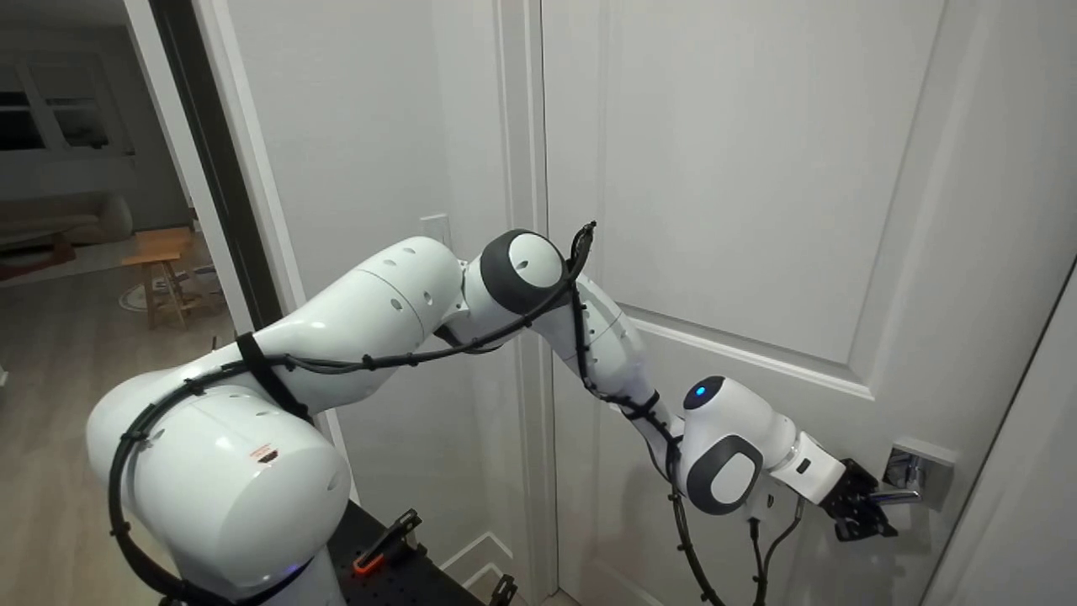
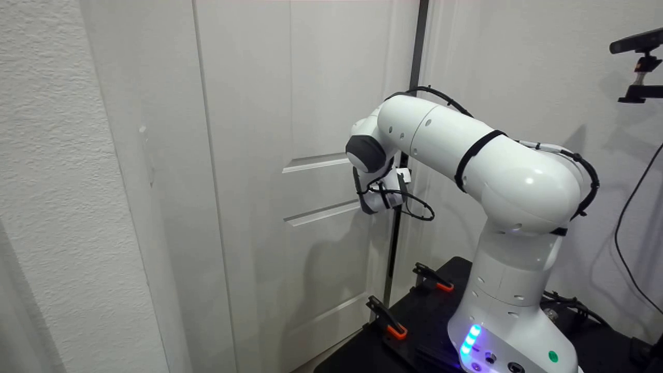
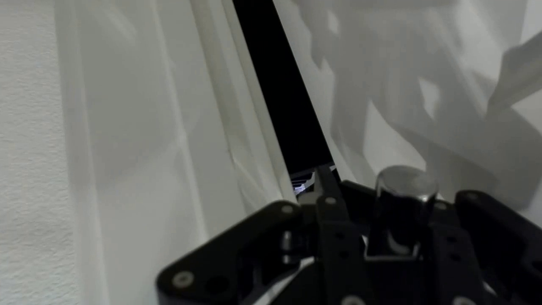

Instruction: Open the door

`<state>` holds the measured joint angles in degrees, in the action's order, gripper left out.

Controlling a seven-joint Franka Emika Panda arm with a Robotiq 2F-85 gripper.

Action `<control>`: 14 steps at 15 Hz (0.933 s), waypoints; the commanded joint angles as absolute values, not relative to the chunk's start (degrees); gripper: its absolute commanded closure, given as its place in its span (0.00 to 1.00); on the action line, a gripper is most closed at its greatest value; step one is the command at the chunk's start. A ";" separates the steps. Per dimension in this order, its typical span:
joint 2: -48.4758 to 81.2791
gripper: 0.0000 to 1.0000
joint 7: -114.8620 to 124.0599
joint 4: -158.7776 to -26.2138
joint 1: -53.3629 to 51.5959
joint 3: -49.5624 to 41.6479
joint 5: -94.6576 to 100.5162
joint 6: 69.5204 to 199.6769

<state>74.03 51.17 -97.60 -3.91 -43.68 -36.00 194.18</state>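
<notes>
In an exterior view, soft grey light spread fairly evenly over the door, while the room far to the left sat in gloom, its window panes mostly dark; the silver handle mixed bright and dark reflections. In both exterior views the glossy arm bore small white glints. In an exterior view its soft-edged shadow fell low across the door, and a light strip glared blue to almost white. The wrist view was dimmer, the near gripper blurred out of focus, broken shadows patterning the white surface on the right.
</notes>
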 commanded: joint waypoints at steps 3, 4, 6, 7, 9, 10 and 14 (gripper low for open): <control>74.87 0.99 52.57 -93.64 -3.16 -42.95 -36.38 194.51; 74.98 0.99 52.73 -93.09 -3.15 -42.89 -36.37 194.73; 75.03 0.99 52.74 -92.27 -3.11 -42.75 -36.35 194.82; 75.30 0.99 52.76 -91.75 -3.10 -42.83 -36.39 195.14; 75.77 0.99 52.83 -90.89 -3.03 -43.09 -36.52 195.62; 75.85 0.99 52.86 -90.55 -2.95 -43.18 -36.58 195.54; 76.02 0.71 53.02 -89.83 -2.96 -43.91 -37.00 194.44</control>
<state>74.67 51.96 -91.78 -3.43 -43.15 -36.02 194.76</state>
